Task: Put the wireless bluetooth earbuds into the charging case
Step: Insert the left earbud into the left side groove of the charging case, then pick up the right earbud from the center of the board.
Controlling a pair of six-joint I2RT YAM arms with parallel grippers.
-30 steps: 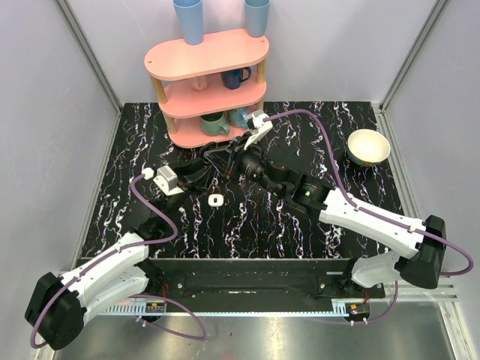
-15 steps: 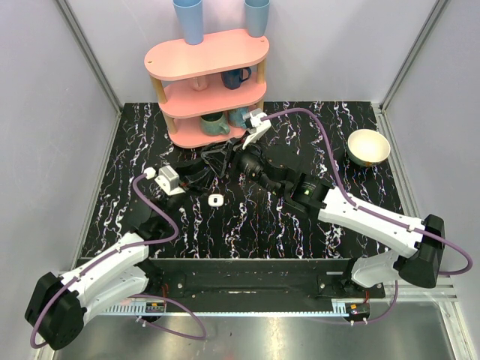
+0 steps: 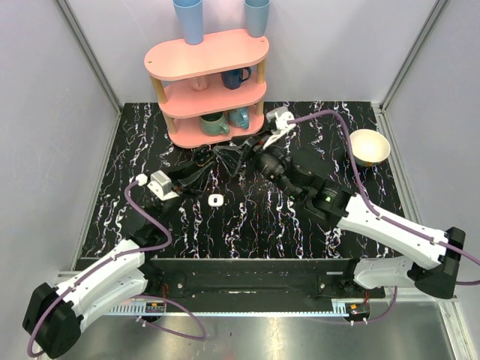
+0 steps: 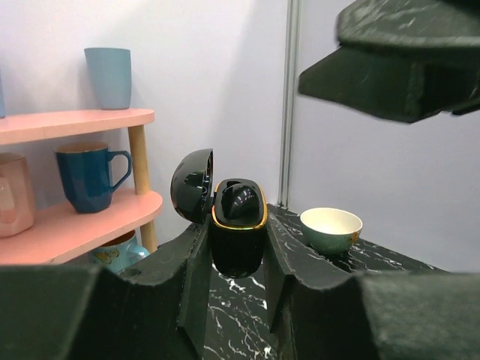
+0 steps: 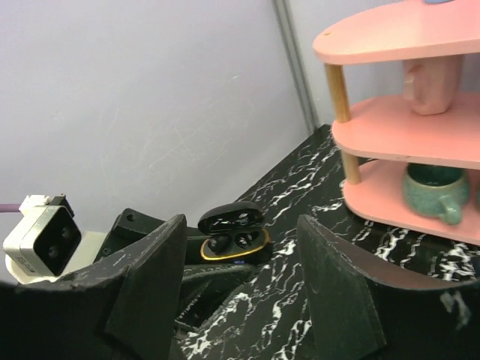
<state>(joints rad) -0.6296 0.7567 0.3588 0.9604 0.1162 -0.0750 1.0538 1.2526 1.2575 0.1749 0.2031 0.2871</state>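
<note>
A black table (image 3: pixel 127 150) with white marble streaks fills the middle of the overhead view. Pale lilac walls close it in on three sides, with metal uprights in the far corners. Two arms reach in from the bottom edge.

At top centre stands one pink shelf (image 3: pixel 206 54) with three tiers. Two blue cups (image 3: pixel 188 21) stand on its top. There are four mugs: a pink mug (image 3: pixel 199 81) and a dark blue mug (image 3: pixel 236 76) on the middle tier, and a green mug (image 3: pixel 214 124) and a light blue mug (image 3: pixel 240 116) on the bottom tier. One bowl (image 3: pixel 368 147) sits at the right of the table, its cream inside showing.

The left gripper (image 4: pixel 238 259) is clamped on one black charging case (image 4: pixel 238 225) with a gold rim. The case stands upright between its fingers with the lid swung open. The right wrist view shows a black earbud sitting in the left slot of the case; I cannot tell whether anything sits in the other slot.

The right gripper (image 5: pixel 241 225) faces the case with its fingers spread wide and pinching nothing.

One flat white square with a dark mark lies on the table a little left of centre, just below the left gripper and apart from the case.
</note>
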